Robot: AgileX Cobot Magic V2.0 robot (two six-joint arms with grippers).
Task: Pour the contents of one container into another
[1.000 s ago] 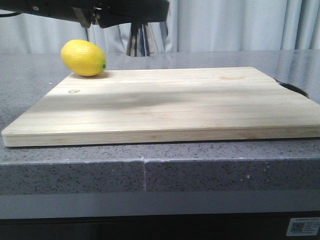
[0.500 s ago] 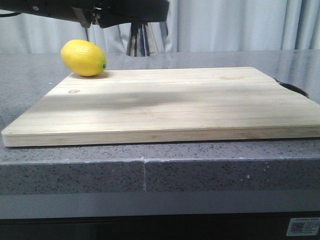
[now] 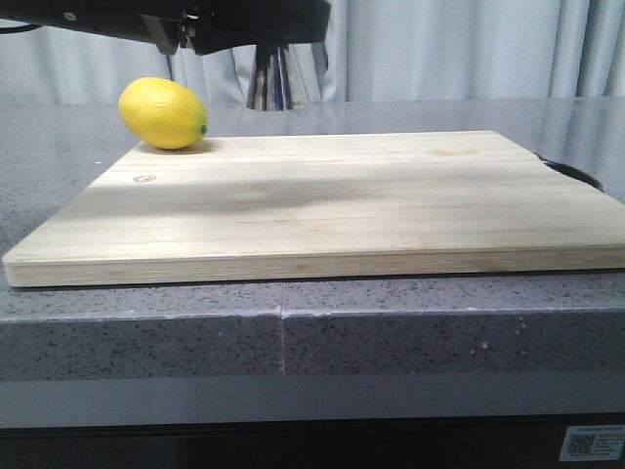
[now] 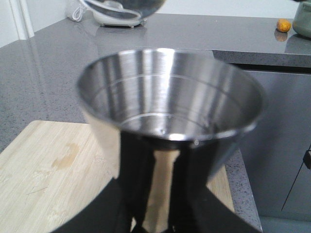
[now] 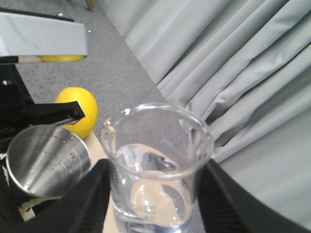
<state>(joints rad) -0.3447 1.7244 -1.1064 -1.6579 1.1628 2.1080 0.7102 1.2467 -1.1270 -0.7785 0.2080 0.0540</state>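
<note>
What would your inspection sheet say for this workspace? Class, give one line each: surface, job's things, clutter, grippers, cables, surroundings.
Surface: wooden board on grey counter.
Job's things: glass beaker holding clear liquid; steel jigger, held up off the board.
Clutter: lemon at the board's far left corner.
Grippers: right gripper shut on beaker; left gripper shut on jigger.
Cables: white cord coiled by the white appliance at the back; black cable by the arm.
Surroundings: grey curtains behind.

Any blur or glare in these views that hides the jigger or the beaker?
Left wrist view: jigger fills the frame, soft-focused, with bright streaks on the steel. Right wrist view: beaker sharp, fingers blurred. Front view: only the jigger shows; broad shadow across the cutting board.
</note>
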